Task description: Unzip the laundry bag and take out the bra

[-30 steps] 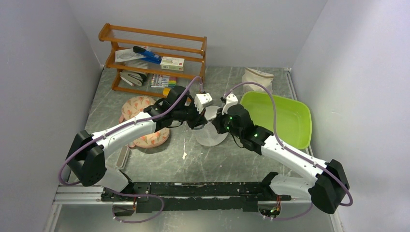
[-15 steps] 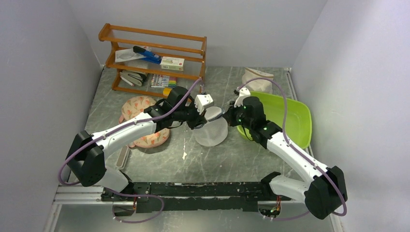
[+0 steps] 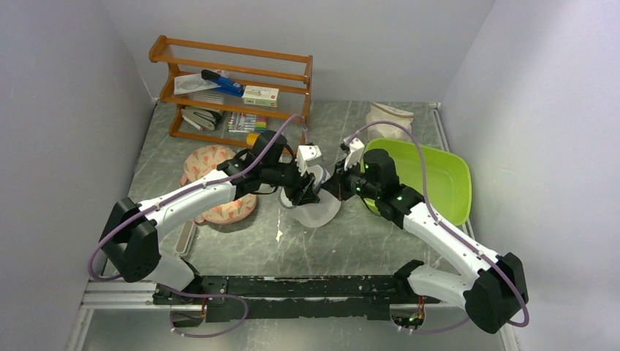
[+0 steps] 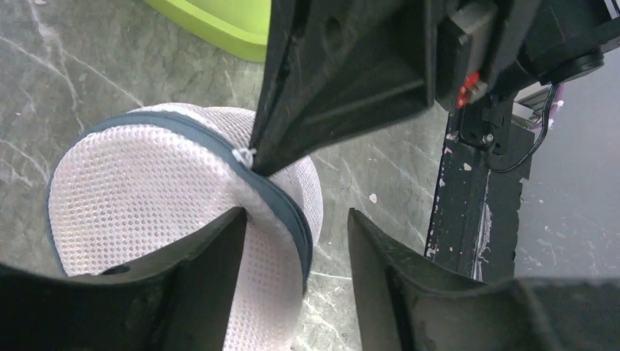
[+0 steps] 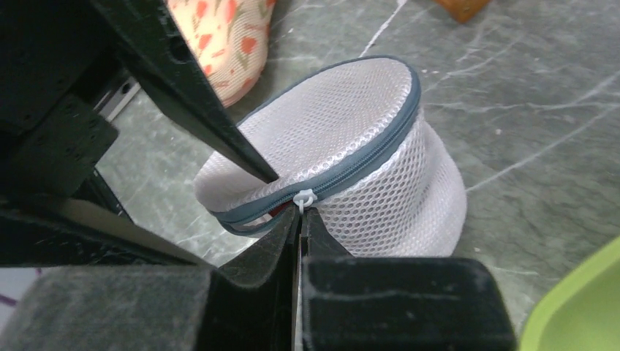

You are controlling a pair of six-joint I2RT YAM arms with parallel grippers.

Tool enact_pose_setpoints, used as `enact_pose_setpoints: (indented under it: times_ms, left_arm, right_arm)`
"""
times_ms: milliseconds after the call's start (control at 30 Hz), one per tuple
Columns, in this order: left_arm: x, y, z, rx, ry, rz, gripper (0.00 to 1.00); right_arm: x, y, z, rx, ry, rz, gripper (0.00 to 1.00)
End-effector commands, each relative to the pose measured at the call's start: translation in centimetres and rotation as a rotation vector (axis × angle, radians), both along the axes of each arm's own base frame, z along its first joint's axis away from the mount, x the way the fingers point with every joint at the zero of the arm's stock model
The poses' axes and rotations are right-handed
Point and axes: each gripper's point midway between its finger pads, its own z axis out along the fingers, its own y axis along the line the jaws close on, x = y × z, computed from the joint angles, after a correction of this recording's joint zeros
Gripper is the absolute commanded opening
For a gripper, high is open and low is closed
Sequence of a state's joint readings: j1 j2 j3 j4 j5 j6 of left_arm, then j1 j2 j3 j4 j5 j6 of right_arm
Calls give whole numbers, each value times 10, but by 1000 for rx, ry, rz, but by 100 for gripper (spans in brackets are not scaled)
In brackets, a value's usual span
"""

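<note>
Right wrist: white-mesh laundry bag point(image 5: 343, 124); right claw point(image 5: 300, 213) clamps zipper pull point(image 5: 303, 197), left claw point(image 4: 296, 215) apart.

Soft, even light from above fills the top view, leaving only faint shadows on the table point(image 3: 241, 248). In the wrist views the mesh of the laundry bag point(image 4: 146, 197) is sharp, while the right gripper point(image 5: 300, 213), close at the lower edge, looks dark, grainy and soft.
</note>
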State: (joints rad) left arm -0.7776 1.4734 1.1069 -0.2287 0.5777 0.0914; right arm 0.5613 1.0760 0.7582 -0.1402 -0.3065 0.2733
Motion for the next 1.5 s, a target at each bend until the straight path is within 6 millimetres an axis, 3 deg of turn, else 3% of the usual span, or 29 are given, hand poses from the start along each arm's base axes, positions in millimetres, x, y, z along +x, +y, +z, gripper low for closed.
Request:
enact_pose_setpoints:
  times_ms: [0,567,833,1067,1167,1300,1400,1467]
  left_arm:
    - [3,-8,15,-41,-4,-5,61]
    - [13,-4,7,8,-22,42,7]
    - [16,0,11,13,-58,60,7]
    - [24,8,13,30,-108,108,7]
    - [25,10,14,30,-122,116,7]
    - [26,13,13,43,-138,128,7]
    - [26,12,12,48,-144,127,7]
    - [25,10,10,55,-138,119,15]
  right_arm:
    - [-9,18,11,34,-18,60,0]
    - [-11,24,14,41,-26,45,0]
    - [14,-1,5,-35,-17,-145,0]
    - [42,-46,-1,-11,26,-294,0]
    - [48,-56,-8,-7,64,-312,0]
    - [49,-57,-6,5,71,-303,0]
    - [39,-43,2,48,48,-197,0]
    - [29,-32,8,93,43,-122,0]
